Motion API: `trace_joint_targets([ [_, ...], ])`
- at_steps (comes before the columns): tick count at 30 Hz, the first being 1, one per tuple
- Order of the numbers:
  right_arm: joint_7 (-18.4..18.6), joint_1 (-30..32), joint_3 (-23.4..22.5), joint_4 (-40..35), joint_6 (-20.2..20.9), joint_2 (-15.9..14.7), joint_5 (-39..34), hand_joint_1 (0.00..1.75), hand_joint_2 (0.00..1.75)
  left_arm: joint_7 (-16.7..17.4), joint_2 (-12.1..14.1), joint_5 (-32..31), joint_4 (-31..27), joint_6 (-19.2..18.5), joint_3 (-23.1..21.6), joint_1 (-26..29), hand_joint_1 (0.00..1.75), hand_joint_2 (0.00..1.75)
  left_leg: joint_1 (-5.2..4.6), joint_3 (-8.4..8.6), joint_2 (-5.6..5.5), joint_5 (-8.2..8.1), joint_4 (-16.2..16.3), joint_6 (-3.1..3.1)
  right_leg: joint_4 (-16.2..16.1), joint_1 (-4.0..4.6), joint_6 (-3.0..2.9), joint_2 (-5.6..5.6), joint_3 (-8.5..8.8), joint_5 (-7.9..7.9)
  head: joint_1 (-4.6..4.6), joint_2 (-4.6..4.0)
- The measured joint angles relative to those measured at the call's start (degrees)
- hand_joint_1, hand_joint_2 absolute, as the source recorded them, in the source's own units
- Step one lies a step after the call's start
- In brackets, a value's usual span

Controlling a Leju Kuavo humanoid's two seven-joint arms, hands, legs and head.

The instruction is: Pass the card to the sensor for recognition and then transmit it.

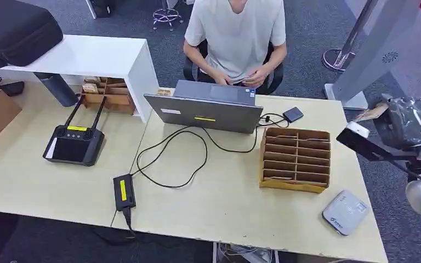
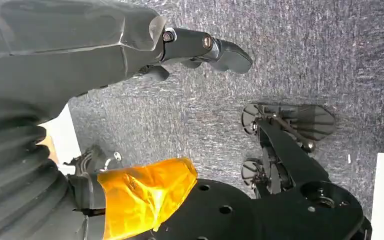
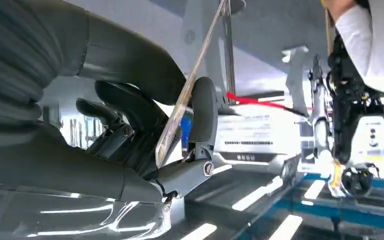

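A thin tan card (image 3: 186, 95) is seen edge-on, pinched between the thumb and fingers of my right hand (image 3: 180, 135). In the head view that hand (image 1: 411, 121) hangs raised past the table's right edge, with the card's tan corner (image 1: 370, 113) sticking out toward the table. The white-grey card sensor (image 1: 345, 212) lies flat near the front right corner of the table, below and in front of the hand. My left hand (image 2: 200, 47) hangs over grey carpet with its fingers stretched out and nothing in them.
A slotted cardboard card rack (image 1: 295, 159) stands left of the sensor. Left of it are an open laptop (image 1: 207, 109), its cable and power brick (image 1: 124, 192), and behind them a seated person (image 1: 235, 38). A remote controller (image 1: 74, 143) lies at the left; a grey stand (image 1: 373, 52) rises at the right.
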Motion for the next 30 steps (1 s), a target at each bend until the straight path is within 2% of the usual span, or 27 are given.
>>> trace_joint_targets([
  [5, 1.1, -7.5, 4.7, 4.5, 1.5, 0.2, 2.3, 1.75, 1.75, 0.1, 0.0, -0.8, 0.0, 0.2, 0.0, -0.1, 0.0, 1.75, 0.0, -0.01, -0.07, 0.02, 0.0, 0.01, 0.0, 0.0, 0.0, -0.07, 0.01, 0.0, 0.0, 0.0],
  [9, 1.5, -10.8, 7.1, 7.9, 1.5, 0.7, 3.8, 1.75, 1.75, 0.2, 0.0, -1.7, 0.0, 0.3, -0.1, -0.2, 0.0, 1.75, 0.0, -0.07, -0.1, 0.01, 0.0, 0.01, 0.0, 0.0, 0.0, -0.08, 0.02, 0.0, 0.0, 0.0],
  [14, 2.8, -17.6, 12.6, 16.4, 1.5, 3.1, 6.7, 1.75, 1.75, 0.7, 0.0, -3.2, 0.0, 0.3, -0.2, -1.0, 0.0, 1.75, 0.0, -0.04, -0.09, 0.07, 0.0, 0.03, 0.0, 0.01, -0.03, -0.08, -0.01, 0.04, 0.0, 0.0],
  [26, 3.0, -21.5, 16.9, 25.1, 0.4, 5.6, 6.6, 1.75, 1.75, 0.6, 0.1, -4.3, 0.0, 0.4, -0.2, -0.7, 0.0, 1.75, 0.0, -0.09, -0.19, 0.09, 0.0, 0.0, 0.0, 0.01, -0.03, -0.19, -0.01, 0.04, 0.0, 0.0],
  [27, 3.0, -21.7, 17.1, 25.6, 0.3, 5.9, 6.6, 0.0, 1.75, 0.6, 0.1, -4.4, 0.0, 0.4, -0.2, -0.7, 0.0, 1.75, 0.0, -0.08, -0.18, 0.09, 0.0, 0.0, 0.0, 0.01, -0.03, -0.18, -0.01, 0.04, 0.0, 0.0],
  [30, 3.0, -22.1, 17.6, 26.8, 0.3, 6.8, 6.6, 0.0, 1.75, 0.6, 0.1, -4.6, 0.0, 0.3, -0.2, -0.7, 0.0, 1.75, 0.01, -0.08, -0.19, 0.11, 0.0, -0.02, 0.0, 0.01, -0.03, -0.19, -0.01, 0.04, 0.02, 0.0],
])
